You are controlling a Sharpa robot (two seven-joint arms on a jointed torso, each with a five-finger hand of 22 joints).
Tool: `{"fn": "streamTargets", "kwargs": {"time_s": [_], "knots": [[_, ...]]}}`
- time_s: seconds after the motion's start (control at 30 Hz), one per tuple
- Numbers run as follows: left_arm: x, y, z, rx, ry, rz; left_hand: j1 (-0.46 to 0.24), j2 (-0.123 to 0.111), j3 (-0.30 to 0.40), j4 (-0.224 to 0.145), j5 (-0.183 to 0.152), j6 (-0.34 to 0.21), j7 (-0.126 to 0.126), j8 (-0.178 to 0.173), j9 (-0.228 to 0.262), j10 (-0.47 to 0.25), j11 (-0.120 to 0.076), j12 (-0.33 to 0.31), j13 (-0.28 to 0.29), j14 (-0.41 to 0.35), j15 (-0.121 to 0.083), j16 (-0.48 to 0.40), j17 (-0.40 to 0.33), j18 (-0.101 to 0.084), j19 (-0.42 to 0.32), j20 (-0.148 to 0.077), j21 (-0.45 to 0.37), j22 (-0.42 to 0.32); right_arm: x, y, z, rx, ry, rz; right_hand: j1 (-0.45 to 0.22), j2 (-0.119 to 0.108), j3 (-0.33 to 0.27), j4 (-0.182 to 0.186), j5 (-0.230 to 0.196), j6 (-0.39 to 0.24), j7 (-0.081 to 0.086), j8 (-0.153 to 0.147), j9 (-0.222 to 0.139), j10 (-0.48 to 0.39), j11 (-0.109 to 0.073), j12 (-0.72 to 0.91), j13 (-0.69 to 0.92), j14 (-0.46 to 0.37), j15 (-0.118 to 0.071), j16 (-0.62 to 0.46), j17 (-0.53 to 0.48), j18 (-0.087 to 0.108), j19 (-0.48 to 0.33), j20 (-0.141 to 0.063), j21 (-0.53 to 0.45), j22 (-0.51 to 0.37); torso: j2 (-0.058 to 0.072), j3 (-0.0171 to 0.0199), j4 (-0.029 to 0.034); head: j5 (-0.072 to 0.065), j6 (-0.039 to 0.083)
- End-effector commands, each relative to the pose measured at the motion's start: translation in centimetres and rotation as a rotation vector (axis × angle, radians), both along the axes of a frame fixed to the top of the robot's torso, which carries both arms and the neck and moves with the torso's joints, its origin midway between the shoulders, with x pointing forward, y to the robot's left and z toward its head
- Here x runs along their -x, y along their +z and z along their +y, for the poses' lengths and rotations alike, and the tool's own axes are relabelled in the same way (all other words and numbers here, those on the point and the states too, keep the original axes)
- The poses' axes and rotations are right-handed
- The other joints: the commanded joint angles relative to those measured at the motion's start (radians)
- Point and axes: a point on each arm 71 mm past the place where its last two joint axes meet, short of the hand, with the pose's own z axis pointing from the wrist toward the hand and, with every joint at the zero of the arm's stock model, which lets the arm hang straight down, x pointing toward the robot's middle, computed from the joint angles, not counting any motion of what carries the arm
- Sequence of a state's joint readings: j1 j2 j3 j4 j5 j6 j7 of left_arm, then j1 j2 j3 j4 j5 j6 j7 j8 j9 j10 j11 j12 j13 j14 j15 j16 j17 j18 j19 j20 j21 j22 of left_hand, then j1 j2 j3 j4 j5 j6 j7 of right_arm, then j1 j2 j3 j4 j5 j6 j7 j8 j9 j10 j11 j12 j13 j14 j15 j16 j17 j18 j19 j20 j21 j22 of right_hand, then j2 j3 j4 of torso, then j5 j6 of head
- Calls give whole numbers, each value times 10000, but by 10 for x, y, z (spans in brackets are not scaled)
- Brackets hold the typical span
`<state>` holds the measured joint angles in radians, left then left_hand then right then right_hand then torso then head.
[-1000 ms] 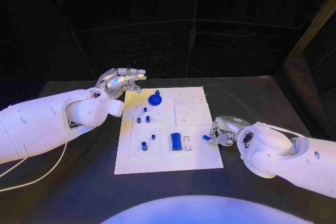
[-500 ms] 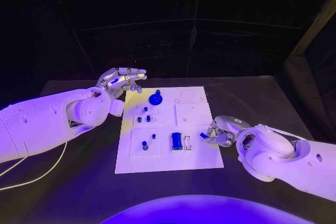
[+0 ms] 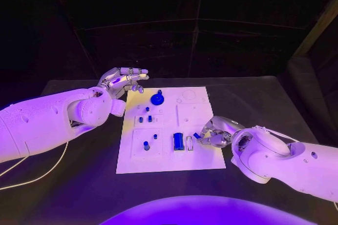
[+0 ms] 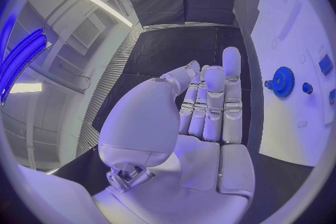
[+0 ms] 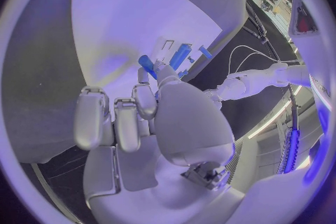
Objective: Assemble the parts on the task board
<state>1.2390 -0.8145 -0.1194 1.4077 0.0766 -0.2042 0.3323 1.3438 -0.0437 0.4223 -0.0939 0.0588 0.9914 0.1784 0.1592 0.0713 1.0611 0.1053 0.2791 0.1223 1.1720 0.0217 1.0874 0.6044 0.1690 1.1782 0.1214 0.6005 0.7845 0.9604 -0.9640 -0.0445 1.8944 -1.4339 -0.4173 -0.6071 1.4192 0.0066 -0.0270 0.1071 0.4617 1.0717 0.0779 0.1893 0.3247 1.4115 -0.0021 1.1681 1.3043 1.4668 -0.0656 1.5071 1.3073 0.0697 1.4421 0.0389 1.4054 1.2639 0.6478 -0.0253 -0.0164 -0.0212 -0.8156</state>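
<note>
The task board (image 3: 194, 112) is seen lying flat near the middle of the black table (image 3: 274, 100), long axis running from near edge to far edge. The right hand (image 3: 213, 132) is held over the board's right edge, about halfway along it, and a small blue part (image 3: 198, 135) is pinched at its fingertips (image 5: 145, 77) (thumb against a finger; the remaining fingers are curled beside them), well above the white surface. Just beside that part, toward the board's middle, a blue rectangular block (image 3: 178, 140) is seated upright in the board next to a pale slot (image 3: 189, 143). A blue gear (image 3: 157, 99) is noted near the board's far-left corner, and several small blue pegs (image 3: 146, 146) are standing along the left side. The left hand (image 3: 124, 80) is raised off the board's far-left corner, clear of the gear, nothing in its grasp; its fingers (image 4: 213, 102) are held straight and side by side, palm empty.
</note>
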Motion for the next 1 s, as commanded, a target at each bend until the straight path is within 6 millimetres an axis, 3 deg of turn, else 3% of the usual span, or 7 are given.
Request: {"fn": "streamTargets", "kwargs": {"time_s": [0.03,0.8,1.0], "knots": [[0,2,-2,61,-195,-70,-8,14,29,-6,67,-44,0,63,-16,-50,15,52,0,-63,15,-4,-9,140,-53,3,-57,-9,1,-4,4,-525,-169,715,-189,-34,107,49,-3,135,-31,-40,5,70,-42,61,102,818,-75,-13,1590,-65,20,-36,-15,9,4,-3,-2,0,3],[2,2,-6,-90,-566,-124,11,-12,41,-43,74,-53,2,67,-16,-63,16,65,-1,-80,15,-6,-30,140,-58,1,-56,-6,-1,-10,16,-614,-231,1312,-715,-386,438,410,29,432,-127,-60,84,154,-116,99,144,828,-125,10,1631,-71,48,-76,4,55,2,8,4,35,-21],[2,2,-6,-115,-623,-126,11,-12,41,-43,74,-53,2,67,-16,-63,16,65,-1,-80,15,-6,-30,140,-58,1,-56,-6,-1,-12,15,-410,-222,1479,-985,-490,451,597,264,527,-162,-50,133,138,-140,-22,75,823,-153,-5,1611,-70,47,-105,-4,48,7,2,17,-1,-21]]}}
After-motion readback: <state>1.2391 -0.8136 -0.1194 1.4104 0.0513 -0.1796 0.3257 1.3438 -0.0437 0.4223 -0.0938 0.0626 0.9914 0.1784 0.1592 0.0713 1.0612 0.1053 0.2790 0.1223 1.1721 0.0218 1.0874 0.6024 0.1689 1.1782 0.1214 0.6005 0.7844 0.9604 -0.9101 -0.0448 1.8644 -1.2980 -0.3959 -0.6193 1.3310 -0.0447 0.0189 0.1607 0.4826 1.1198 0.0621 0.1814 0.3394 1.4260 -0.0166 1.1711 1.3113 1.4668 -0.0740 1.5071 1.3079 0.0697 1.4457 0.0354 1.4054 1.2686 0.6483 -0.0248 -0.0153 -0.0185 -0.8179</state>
